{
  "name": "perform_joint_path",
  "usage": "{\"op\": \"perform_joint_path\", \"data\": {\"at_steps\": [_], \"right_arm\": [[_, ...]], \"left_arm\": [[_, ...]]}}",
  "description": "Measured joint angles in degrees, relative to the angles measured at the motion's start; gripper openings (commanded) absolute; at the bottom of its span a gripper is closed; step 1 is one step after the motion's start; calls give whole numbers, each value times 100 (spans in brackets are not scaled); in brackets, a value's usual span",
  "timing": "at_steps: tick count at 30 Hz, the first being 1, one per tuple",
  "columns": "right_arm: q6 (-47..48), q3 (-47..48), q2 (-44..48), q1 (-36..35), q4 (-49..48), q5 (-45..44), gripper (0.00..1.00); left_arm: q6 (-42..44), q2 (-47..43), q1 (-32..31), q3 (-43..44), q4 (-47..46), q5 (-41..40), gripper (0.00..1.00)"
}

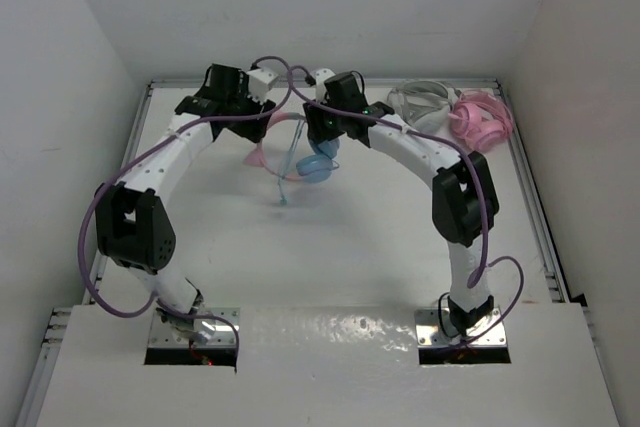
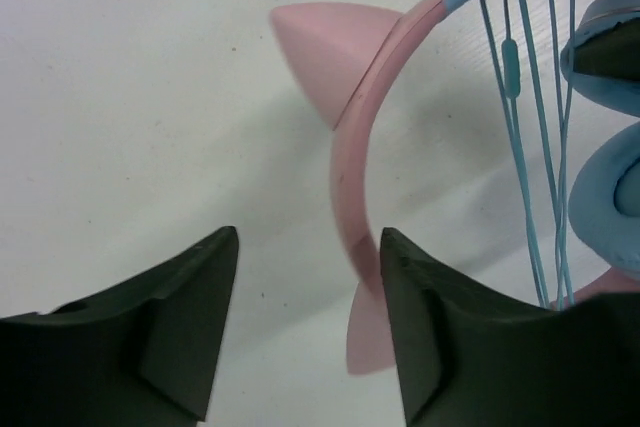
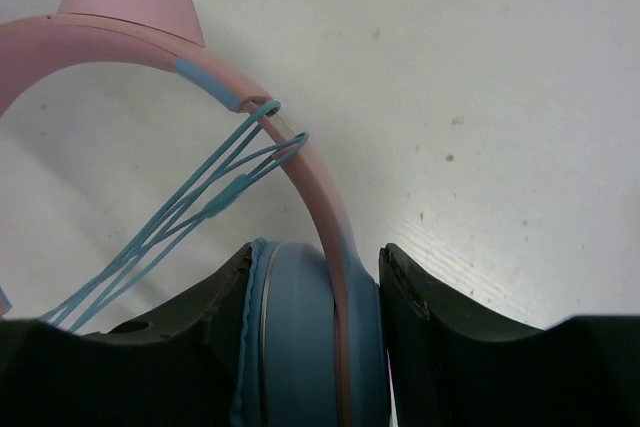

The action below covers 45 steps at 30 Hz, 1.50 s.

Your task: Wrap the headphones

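**Right tool clamped on an ear cup, left tool spread at the headband**

At the near edge, the left arm [image 1: 135, 222] and right arm [image 1: 460, 197] rise from their bases and bow inward, meeting over the far middle of the white surface [image 1: 380, 237]. The headphones [image 1: 305, 152] sit there between the two wrists. Whether they touch the surface cannot be told.

In the right wrist view, the right tool [image 3: 315, 277] is clenched on the headphones. A light blue ear cup [image 3: 300, 347] and the lower end of the pink band fill the whole gap between its dark fingers. Just beyond the fingers, the thin light blue cable [image 3: 225, 197] loops more than once around the band, and several strands run from there across the inside of the band, away from the held ear cup.

In the left wrist view, the left tool [image 2: 308, 247] is released, its fingers well apart. The pink headband [image 2: 350, 167] curves down between them, hard against the right-hand finger and clear of the other. One ear-like bump [image 2: 320, 47] juts from the band farther out. The cable strands hang to the right of the band, beside the blue cups.

Farther back, near the far right corner, the grey-white headphones [image 1: 420, 102] lie just beside the all-pink headphones [image 1: 482, 119].
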<state>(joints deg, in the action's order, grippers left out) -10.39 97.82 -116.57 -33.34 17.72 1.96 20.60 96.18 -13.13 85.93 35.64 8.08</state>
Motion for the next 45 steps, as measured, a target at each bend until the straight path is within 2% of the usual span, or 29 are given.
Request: {"op": "perform_joint_path", "data": {"at_steps": [3,6,11,16,21,26,32,36,45], "right_arm": [[-264,-92,0,146,203,15,0],[-658,-258,0,330,155,254,0],[-1257,-769,9,717,-22,807,0],[-1709,-2037,481,1279,-343,1108,0],[-2249,-3773,1799,2190,-807,1421,0],[-2586,-4933,3060,3165,-1276,1460,0],[-2761,-6028,3954,4520,-1508,1484,0],[-2761,-6354,4159,5281,-1403,1351,0],[-2852,-6426,4481,6795,-1379,1132,0]], "left_arm": [[-11,-103,-2,61,-7,92,74],[-63,-173,-2,120,-68,236,82],[-149,-354,-2,140,-122,382,82],[-151,-608,37,68,-315,396,82],[-149,-892,114,-304,-590,433,82],[-149,-920,197,-619,-697,546,82],[-149,-920,295,-780,-765,675,82],[-153,-920,317,-802,-817,769,82],[-155,-920,319,-885,-960,852,82]]}}
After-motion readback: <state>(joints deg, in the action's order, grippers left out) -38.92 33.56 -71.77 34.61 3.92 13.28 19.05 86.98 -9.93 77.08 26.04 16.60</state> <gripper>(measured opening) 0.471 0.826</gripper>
